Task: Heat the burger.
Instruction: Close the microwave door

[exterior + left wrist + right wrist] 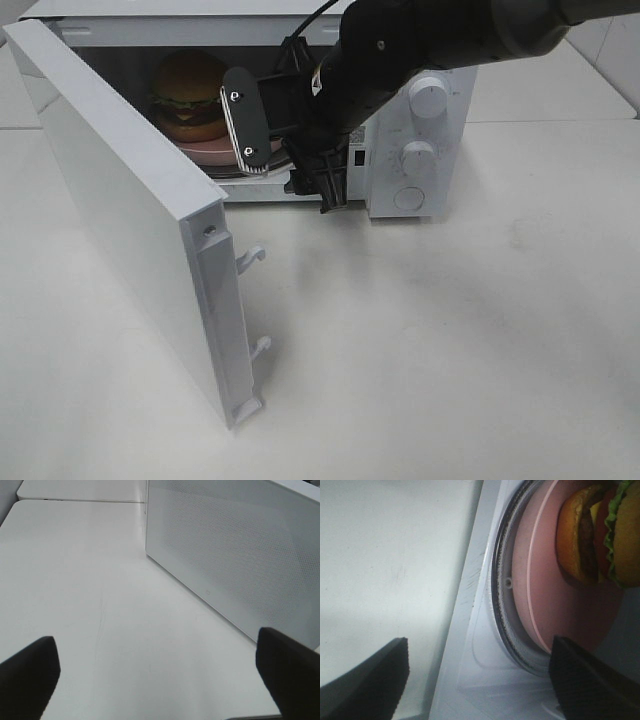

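White tabletop [450,350] fills most of the high view. Across the upper part of the frame sits a white microwave [420,140], its door [120,190] swung wide toward the lower left. A black right arm [430,40] enters from the upper right corner and reaches past the control panel to the oven mouth. The right jaws stand wide apart at the front sill with nothing between them, one silver-faced finger [245,122] showing just right of the food. Inside the cavity, upper left of centre, a round pink plate [205,152] lies on the turntable [501,595]. The burger [188,95] stands upright on that plate, its stack axis vertical, domed bun uppermost and flat base down. The bun is glossy golden-brown; under it come frilly green lettuce, a red layer, yellow cheese and a dark patty above the bottom bun. In the left wrist view the left jaws are spread wide above bare tabletop beside the door's dotted panel, their dark fingertips [30,675] holding nothing. Two round knobs [430,95] sit one above the other on the panel at upper right.
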`<state>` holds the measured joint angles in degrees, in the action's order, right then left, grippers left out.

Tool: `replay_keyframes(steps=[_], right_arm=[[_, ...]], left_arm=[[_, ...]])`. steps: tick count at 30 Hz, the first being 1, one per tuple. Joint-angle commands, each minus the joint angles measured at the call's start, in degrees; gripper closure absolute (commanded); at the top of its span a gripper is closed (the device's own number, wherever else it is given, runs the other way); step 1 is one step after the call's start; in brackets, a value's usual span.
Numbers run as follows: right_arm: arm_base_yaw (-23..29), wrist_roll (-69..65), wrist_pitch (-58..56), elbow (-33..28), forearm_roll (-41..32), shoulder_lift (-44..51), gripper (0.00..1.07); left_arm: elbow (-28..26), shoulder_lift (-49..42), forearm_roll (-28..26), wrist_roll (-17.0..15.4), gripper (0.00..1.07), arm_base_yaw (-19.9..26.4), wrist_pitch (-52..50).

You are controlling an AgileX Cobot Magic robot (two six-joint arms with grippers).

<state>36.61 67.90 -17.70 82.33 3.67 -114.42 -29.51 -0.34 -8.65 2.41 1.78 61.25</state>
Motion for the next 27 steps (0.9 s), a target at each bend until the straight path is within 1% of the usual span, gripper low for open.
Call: replay_keyframes(steps=[1, 2, 5, 7, 19, 20, 25, 27], right_arm=[[-0.57, -0.46, 0.57, -2.29, 0.23, 2.92, 0.32], [-0.57, -0.57, 0.52, -3.78, 0.23, 4.41, 0.32], [-0.57, -0.69, 0.52, -5.16, 0.23, 6.02, 0.32], [-0.57, -0.69, 0.74, -7.28, 0.11, 8.31, 0.32], [-0.57, -4.87, 0.46, -13.35, 0.11, 16.67, 0.32], [-0.57, -6.02, 0.0, -14.67, 0.11, 18.22, 0.32], [-0.57, -9.0, -1.83, -16.9, 0.11, 21.49, 0.32], [-0.57, -12.15, -3.21, -18.79, 0.17, 23.89, 0.32]], left_arm=[[0.06, -0.86, 0.0, 0.06, 0.07, 0.0, 0.11], [0.06, -0.86, 0.0, 0.06, 0.07, 0.0, 0.11], [0.06, -0.86, 0.0, 0.06, 0.07, 0.0, 0.11], [0.06, -0.86, 0.0, 0.06, 0.07, 0.0, 0.11], [0.06, -0.86, 0.0, 0.06, 0.07, 0.0, 0.11], [0.06, -0.86, 0.0, 0.06, 0.07, 0.0, 0.11], [0.06, -0.86, 0.0, 0.06, 0.07, 0.0, 0.11], [0.06, -0.86, 0.0, 0.06, 0.07, 0.0, 0.11]])
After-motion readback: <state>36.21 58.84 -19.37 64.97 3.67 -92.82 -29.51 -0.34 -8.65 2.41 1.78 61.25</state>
